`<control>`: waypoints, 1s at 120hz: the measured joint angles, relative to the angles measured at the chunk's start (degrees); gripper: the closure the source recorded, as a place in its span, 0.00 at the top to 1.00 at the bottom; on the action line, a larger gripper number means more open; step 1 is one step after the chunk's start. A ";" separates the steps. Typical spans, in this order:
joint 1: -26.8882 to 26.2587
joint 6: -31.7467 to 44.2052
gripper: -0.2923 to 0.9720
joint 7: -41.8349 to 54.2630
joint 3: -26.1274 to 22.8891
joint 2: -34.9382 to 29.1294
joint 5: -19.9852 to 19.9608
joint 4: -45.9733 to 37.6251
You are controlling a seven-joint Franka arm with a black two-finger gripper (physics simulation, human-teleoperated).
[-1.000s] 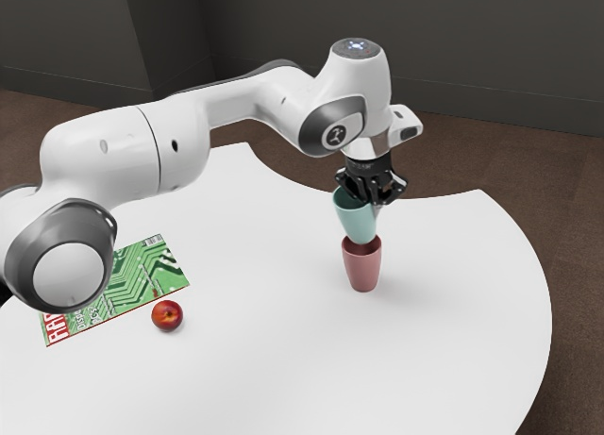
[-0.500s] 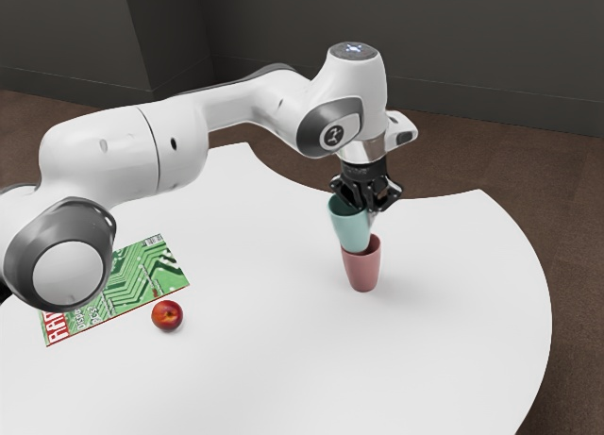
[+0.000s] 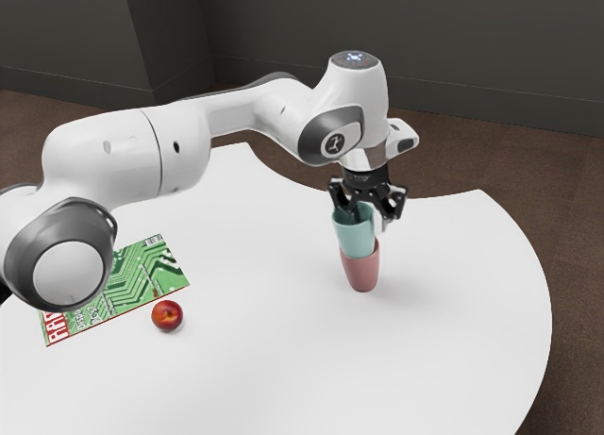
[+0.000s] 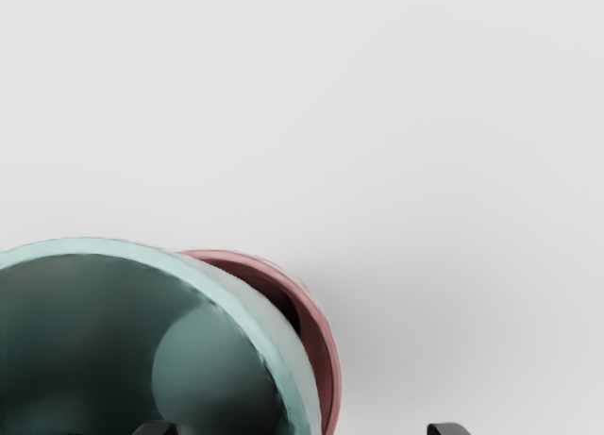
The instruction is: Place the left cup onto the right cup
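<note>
Jaws parted (now vertical) astride teal cup (image 3: 354,235).

One teal cup (image 3: 355,237), one red cup (image 3: 361,271), one apple (image 3: 168,314), one magazine (image 3: 118,286).

table (image 3: 453,359): white, round | magazine (image 3: 118,289): flat, green cover | apple (image 3: 168,314): red, beside magazine

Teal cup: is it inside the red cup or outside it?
Inside: the teal cup sits upright, nested in the red cup.
</note>
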 joint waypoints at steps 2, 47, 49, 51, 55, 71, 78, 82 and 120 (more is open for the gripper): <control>0.00 0.07 0.51 0.00 0.00 -0.07 0.03 -0.02; -0.47 0.66 0.72 0.13 1.01 -10.28 -0.14 -8.52; -0.49 0.66 0.73 0.14 1.20 -10.65 -0.17 -8.85; -0.52 0.66 0.73 0.14 1.41 -11.06 -0.20 -9.29; -0.58 0.61 0.74 0.16 1.76 -12.12 -0.24 -10.50; -0.68 -1.01 0.75 1.34 3.25 -16.34 -0.29 -13.23; -0.73 -2.23 0.76 2.59 4.39 -18.26 -0.29 -13.93; -0.68 -2.86 0.76 3.46 5.07 -19.41 -0.30 -14.61; 0.30 -5.68 0.77 11.07 8.74 -34.46 -0.39 -29.64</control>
